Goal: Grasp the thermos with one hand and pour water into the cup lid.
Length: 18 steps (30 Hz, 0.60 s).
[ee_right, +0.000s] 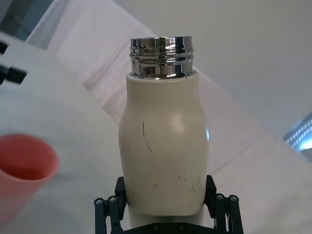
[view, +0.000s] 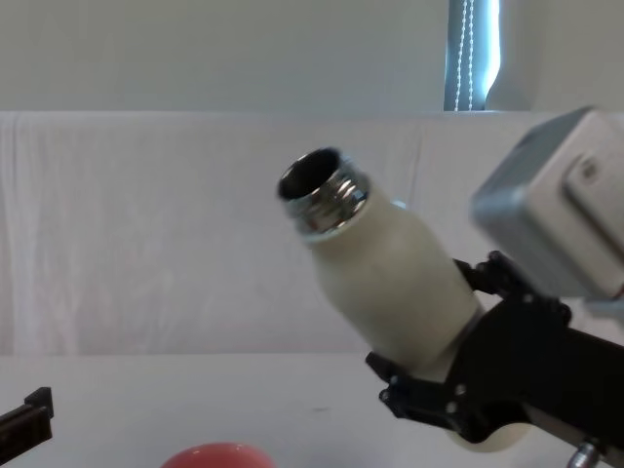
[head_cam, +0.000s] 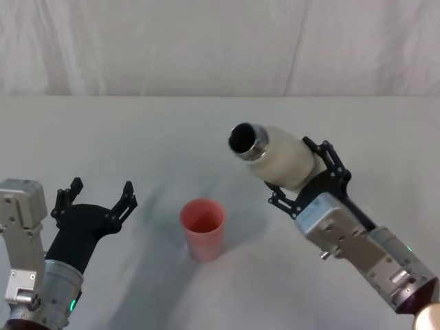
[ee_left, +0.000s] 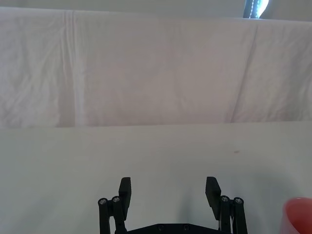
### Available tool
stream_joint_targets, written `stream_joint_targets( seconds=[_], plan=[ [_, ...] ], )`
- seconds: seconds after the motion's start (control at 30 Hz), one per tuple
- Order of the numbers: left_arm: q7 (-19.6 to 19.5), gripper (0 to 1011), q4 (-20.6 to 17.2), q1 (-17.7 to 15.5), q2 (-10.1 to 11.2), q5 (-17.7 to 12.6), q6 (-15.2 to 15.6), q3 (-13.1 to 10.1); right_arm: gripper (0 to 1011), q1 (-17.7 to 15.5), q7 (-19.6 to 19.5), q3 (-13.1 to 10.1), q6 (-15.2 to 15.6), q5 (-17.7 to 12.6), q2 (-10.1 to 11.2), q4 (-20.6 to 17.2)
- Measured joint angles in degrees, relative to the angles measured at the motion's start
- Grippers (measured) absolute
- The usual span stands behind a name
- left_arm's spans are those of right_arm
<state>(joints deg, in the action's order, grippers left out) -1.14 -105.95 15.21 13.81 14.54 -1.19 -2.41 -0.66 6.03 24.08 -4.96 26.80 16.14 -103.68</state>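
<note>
So nearest the robot on the left you've got the left gripper, just hanging low over the white desk with its fingers spread wide apart and nothing between them. From its own wrist camera you can see both black fingertips pointing out across bare desk toward the far cloth backdrop, with a sliver of the cup's pink rim off to one side.

A bit to the right of that, roughly in the middle, the cup lid sits upright on the desk, mouth open to the top. It's pink-red, and it stands clear of both grippers. In the chest view just its top edge pokes up at the bottom of the picture.

Then on the right side, the right gripper is clamped on the thermos, fingers pressed against the lower part of the cream body on both sides. The thermos is off the desk and tilted hard, chrome threaded neck aimed up and to the left, toward the cup's side. Its open mouth is above and to the right of the cup lid, a little farther back, not over it. Can't see any water coming out. The body has a few small scuff marks in the right wrist view.
</note>
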Motion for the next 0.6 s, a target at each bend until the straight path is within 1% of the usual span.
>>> stream_joint_targets(
  seconds=[0.03, 0.07, 0.1, 0.13, 0.23, 0.3, 0.33, 0.37, 0.4, 0.43, 0.47, 0.53, 0.6],
  plan=[
    [0.00, 1001, 0.00, 0.00, 0.00, 0.00, 0.00, 0.00, 960, -0.39, 0.01, -0.38, -0.09, -0.75, -0.26, -0.14],
    [0.00, 1001, 0.00, 0.00, 0.00, 0.00, 0.00, 0.00, 960, -1.11, 0.05, -1.21, -0.27, -2.57, -0.81, -0.35],
    [0.00, 1001, 0.00, 0.00, 0.00, 0.00, 0.00, 0.00, 960, -1.45, 0.07, -1.64, -0.33, -3.38, -1.12, -0.46],
    [0.00, 1001, 0.00, 0.00, 0.00, 0.00, 0.00, 0.00, 959, -2.11, 0.15, -2.50, -0.39, -5.19, -1.74, -0.68],
    [0.00, 1001, 0.00, 0.00, 0.00, 0.00, 0.00, 0.00, 959, -2.97, 0.52, -3.81, -0.43, -7.96, -2.59, -1.04],
    [0.00, 1001, 0.00, 0.00, 0.00, 0.00, 0.00, 0.00, 960, -3.80, 1.26, -5.21, -0.31, -11.07, -3.46, -1.55],
    [0.00, 1001, 0.00, 0.00, 0.00, 0.00, 0.00, 0.00, 959, -3.80, 1.26, -5.21, -0.31, -11.07, -3.46, -1.55],
    [0.00, 1001, 0.00, 0.00, 0.00, 0.00, 0.00, 0.00, 959, -3.98, 1.53, -5.57, -0.17, -11.94, -3.67, -1.70],
    [0.00, 1001, 0.00, 0.00, 0.00, 0.00, 0.00, 0.00, 959, -4.31, 2.19, -6.24, 0.38, -13.75, -4.07, -1.98],
    [0.00, 1001, 0.00, 0.00, 0.00, 0.00, 0.00, 0.00, 959, -4.47, 2.52, -6.60, 0.76, -14.60, -4.29, -2.11],
    [0.00, 1001, 0.00, 0.00, 0.00, 0.00, 0.00, 0.00, 959, -4.67, 3.10, -7.16, 1.61, -16.19, -4.65, -2.30],
    [0.00, 1001, 0.00, 0.00, 0.00, 0.00, 0.00, 0.00, 959, -4.93, 3.77, -7.97, 2.76, -18.18, -5.12, -2.58],
    [0.00, 1001, 0.00, 0.00, 0.00, 0.00, 0.00, 0.00, 960, -5.07, 4.13, -8.44, 3.53, -19.36, -5.38, -2.72]
  ],
)
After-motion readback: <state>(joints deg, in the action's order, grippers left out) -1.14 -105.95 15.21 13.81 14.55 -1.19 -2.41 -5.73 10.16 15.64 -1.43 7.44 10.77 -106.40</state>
